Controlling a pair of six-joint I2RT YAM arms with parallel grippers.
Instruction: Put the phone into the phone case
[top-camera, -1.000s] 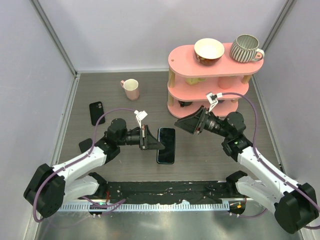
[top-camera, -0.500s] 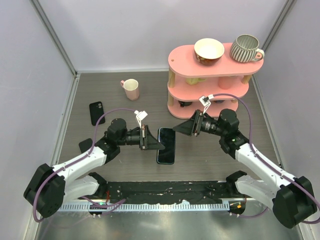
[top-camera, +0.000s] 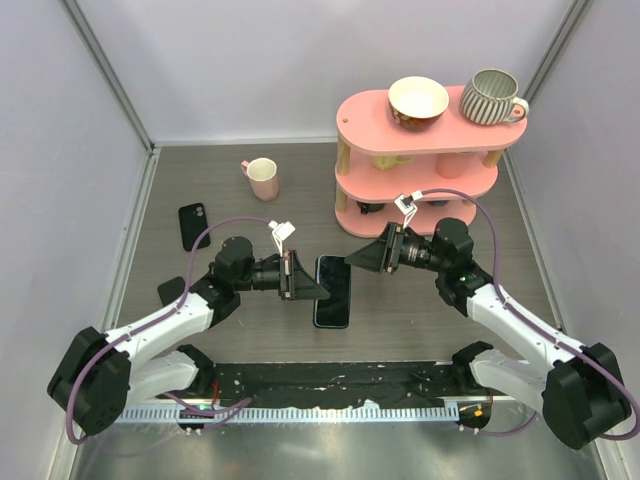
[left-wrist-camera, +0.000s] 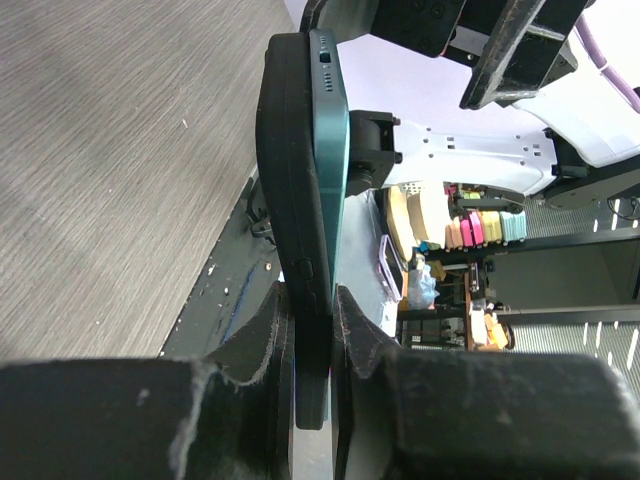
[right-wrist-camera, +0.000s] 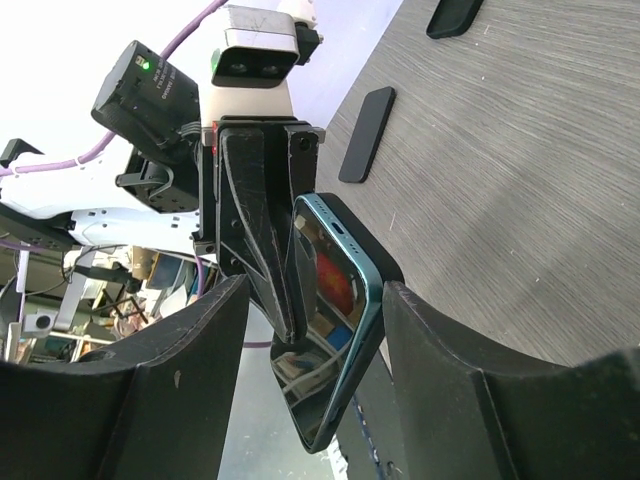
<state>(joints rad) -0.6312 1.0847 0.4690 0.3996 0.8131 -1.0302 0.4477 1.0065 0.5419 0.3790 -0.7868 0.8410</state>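
Bright even light, soft shadows; the phone (right-wrist-camera: 330, 300) mirrors glare, wrist foregrounds blurred.

The phone (top-camera: 333, 290) is glossy black with a teal rim; the phone case (top-camera: 193, 226) matte black; the shelf (top-camera: 372, 118) pink; the mug (top-camera: 490, 97) grey and ribbed; the table (top-camera: 300, 200) grey wood-grain.

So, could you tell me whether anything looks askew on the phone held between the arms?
Yes: in the left gripper, the glossy black, teal-rimmed phone stands proud of the thick matte black shell behind it. Its teal side is bare along the edge, so it seems not fully seated.
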